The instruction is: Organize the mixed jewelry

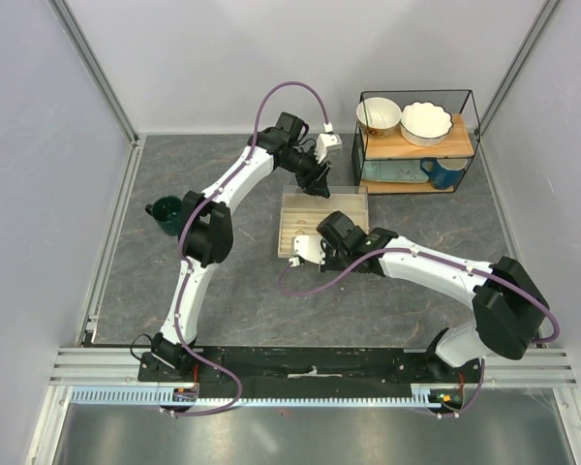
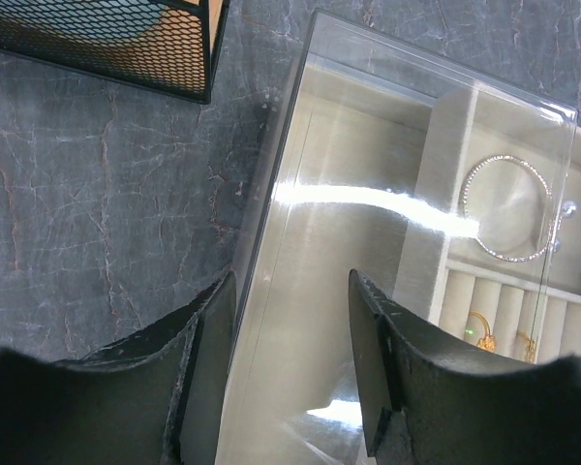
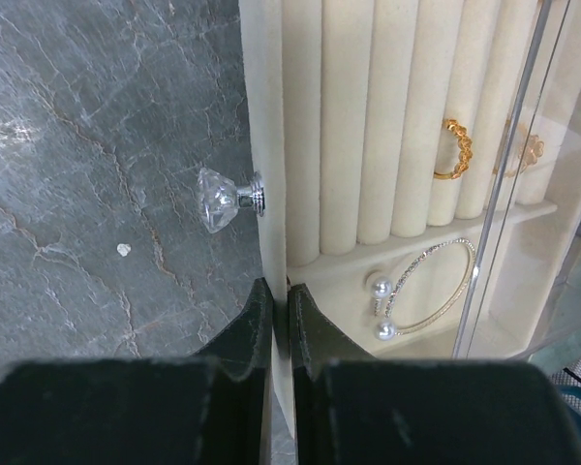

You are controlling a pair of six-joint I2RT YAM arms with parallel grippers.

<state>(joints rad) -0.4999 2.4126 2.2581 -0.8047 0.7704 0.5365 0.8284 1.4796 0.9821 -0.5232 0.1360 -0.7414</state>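
Observation:
A beige slotted tray box under a clear cover lies mid-table. In its drawer lie a thin silvery hoop with two pearl ends and gold-brown rings on the ring rolls. The hoop and a ring also show through the cover in the left wrist view. My right gripper is shut on the drawer's front wall, beside its crystal knob. My left gripper is open, its fingers astride the cover's far edge.
A black wire rack with two bowls and a blue mug stands at the back right; its corner is close to my left gripper. A dark green cup sits at the left.

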